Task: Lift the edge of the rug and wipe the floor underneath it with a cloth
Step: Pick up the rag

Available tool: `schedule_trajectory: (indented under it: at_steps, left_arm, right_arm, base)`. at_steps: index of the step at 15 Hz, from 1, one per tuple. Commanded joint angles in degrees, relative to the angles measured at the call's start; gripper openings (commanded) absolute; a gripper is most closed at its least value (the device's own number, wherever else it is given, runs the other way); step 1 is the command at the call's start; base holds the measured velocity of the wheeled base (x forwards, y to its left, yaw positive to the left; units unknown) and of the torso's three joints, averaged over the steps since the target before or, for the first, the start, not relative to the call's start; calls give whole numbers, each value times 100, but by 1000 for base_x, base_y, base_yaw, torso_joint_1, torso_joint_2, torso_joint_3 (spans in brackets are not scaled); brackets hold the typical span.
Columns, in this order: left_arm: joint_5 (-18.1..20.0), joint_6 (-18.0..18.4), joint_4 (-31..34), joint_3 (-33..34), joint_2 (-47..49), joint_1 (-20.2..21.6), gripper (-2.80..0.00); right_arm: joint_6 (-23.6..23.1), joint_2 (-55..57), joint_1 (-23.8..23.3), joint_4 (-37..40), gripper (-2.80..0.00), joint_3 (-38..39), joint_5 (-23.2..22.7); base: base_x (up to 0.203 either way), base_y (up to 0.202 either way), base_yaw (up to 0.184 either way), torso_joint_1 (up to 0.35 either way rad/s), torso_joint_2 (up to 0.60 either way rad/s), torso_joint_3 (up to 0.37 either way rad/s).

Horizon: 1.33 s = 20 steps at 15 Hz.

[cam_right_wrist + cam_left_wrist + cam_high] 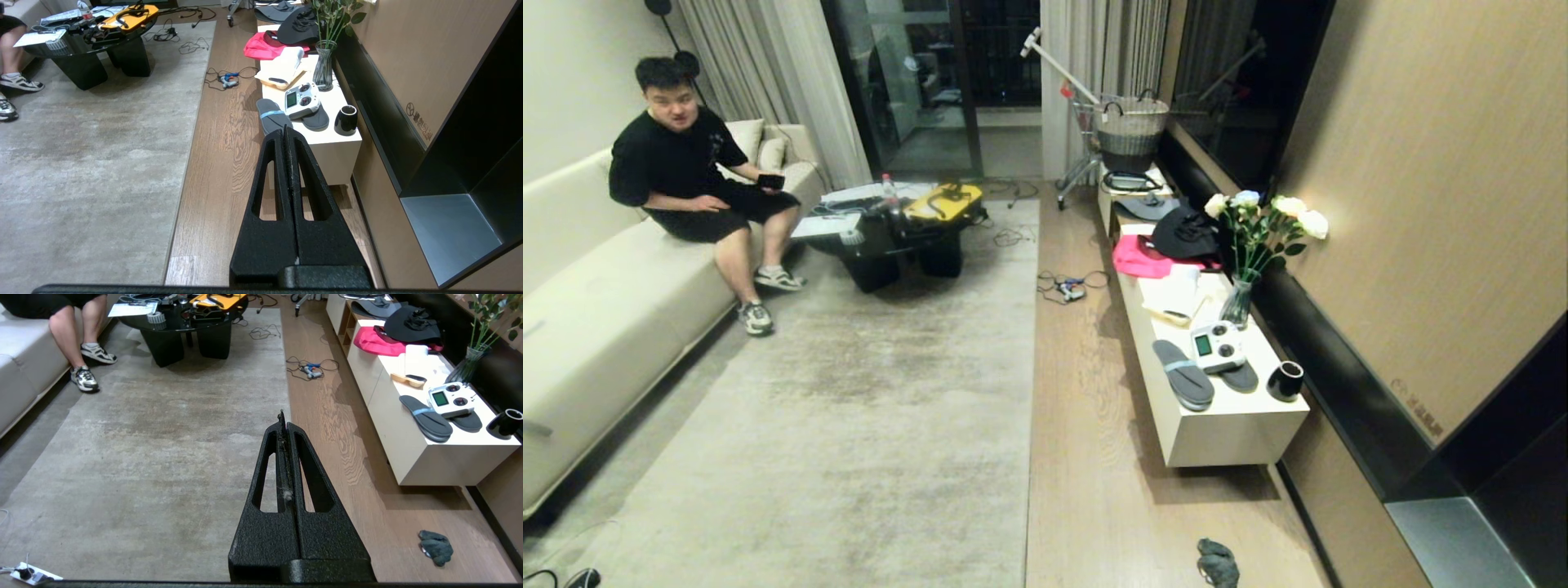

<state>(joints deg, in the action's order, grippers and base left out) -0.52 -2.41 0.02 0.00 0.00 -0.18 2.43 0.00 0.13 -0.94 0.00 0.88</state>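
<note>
The big rug lay flat in the middle of the room, w/ its rug edge running straight from near to far beside the floor. The cloth sat crumpled on the wood, near the robot, to the right of the rug & well apart from it. The left gripper was up in the air over the rug edge, fingers pressed tight together, nothing in them. The right gripper was up over the wood strip, also squeezed closed & empty. A long white cabinet stood on the right by the wall w/ slippers, a remote & a vase of flowers on it. A person sat on the sofa, far left.
</note>
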Motion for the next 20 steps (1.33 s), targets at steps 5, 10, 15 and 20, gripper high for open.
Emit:
schedule_trajectory:
  at_steps: [5,10,15,20]
  left_arm:
    - [-9,-14,-2,0,9,1,-280]
    - [-9,-14,-2,0,9,1,-280]
    - [-9,-14,-2,0,9,1,-280]
    - [-9,-14,-2,0,9,1,-280]
  right_arm:
    - [4,9,4,-3,-280,0,0]
    - [31,9,4,-3,-280,0,1]
    - [302,9,4,-20,-280,0,185]
    - [302,9,4,-20,-280,0,185]
  base:
    - [0,0,0,0,0,0]
    - [0,0,0,0,0,0]
    - [0,0,0,-52,122,66]
    - [0,0,0,-71,177,94]
